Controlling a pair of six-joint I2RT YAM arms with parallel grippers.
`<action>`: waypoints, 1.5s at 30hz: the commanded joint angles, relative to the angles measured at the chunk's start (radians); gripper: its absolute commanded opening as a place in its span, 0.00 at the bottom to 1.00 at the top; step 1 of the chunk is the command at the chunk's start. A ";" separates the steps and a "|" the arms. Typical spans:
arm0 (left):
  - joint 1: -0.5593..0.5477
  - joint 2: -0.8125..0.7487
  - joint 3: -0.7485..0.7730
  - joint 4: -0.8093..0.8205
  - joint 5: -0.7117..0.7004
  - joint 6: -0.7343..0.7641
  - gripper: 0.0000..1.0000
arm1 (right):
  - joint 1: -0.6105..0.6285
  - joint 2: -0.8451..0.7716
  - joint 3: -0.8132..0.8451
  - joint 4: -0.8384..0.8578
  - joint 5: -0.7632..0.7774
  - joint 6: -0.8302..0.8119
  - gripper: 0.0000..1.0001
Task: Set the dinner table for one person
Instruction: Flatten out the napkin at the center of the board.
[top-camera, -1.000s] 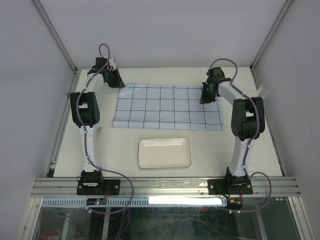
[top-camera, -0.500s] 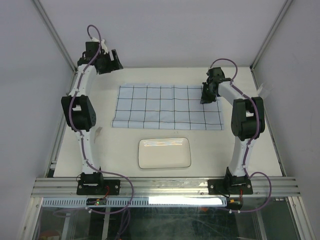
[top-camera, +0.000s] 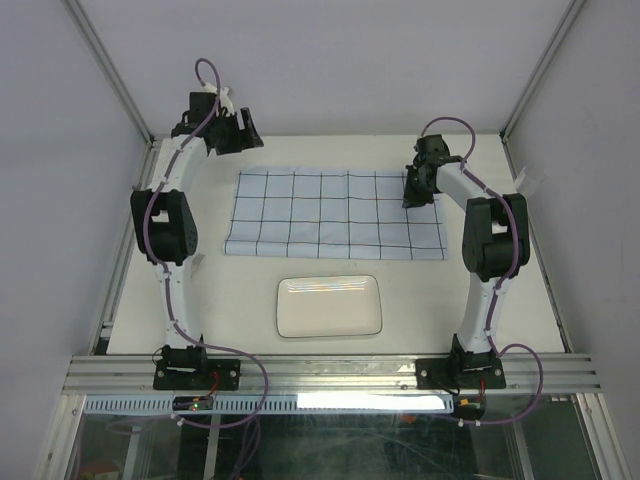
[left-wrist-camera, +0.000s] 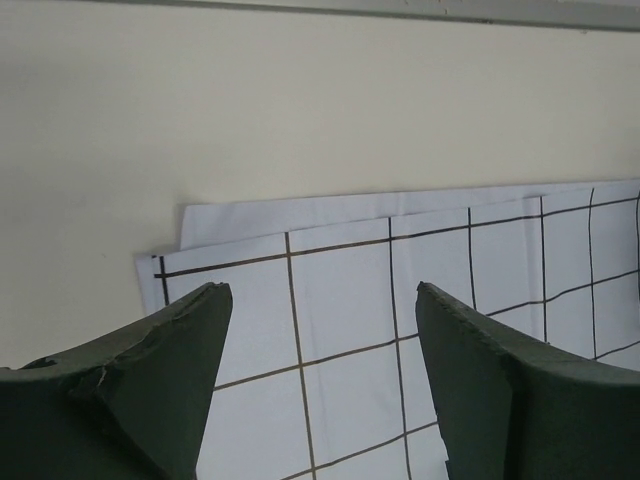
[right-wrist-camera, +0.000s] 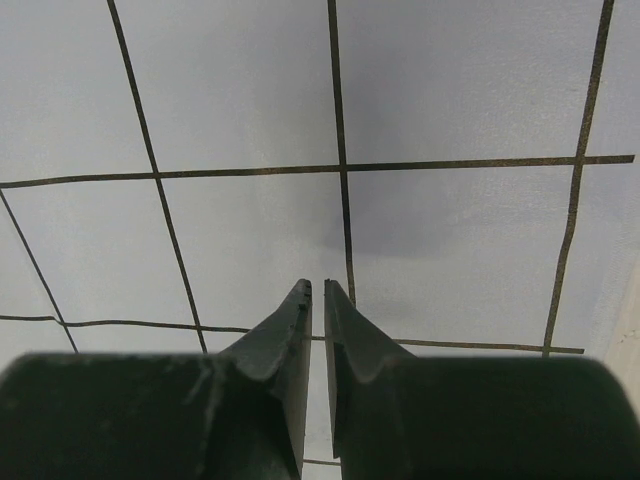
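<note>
Gaping left gripper (left-wrist-camera: 320, 290) facing doubled cloth (left-wrist-camera: 345, 305) corner

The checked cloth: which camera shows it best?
The top external view: it alone shows almost the whole cloth, all four sides. The left wrist view catches just one corner; the right wrist view only a few grid squares close up.

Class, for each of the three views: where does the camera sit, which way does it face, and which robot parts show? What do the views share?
Top external: above and behind, looking down on table, cloth, plate; left arm and right arm whole.
Left wrist: on left arm, facing down at cloth's far-left corner; left gripper, open, shows.
Right wrist: close above cloth; right gripper, shut, shows.
Shared: cloth, in all three.
</note>
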 joint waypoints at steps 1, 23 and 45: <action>-0.035 0.027 -0.009 0.105 0.039 -0.014 0.76 | -0.006 -0.028 0.040 0.013 0.024 -0.017 0.13; -0.015 0.194 0.077 0.197 -0.034 0.097 0.77 | -0.009 0.007 0.067 0.011 0.043 -0.033 0.13; 0.028 0.277 0.093 0.184 0.069 0.107 0.58 | -0.012 0.008 0.058 0.012 0.038 -0.037 0.13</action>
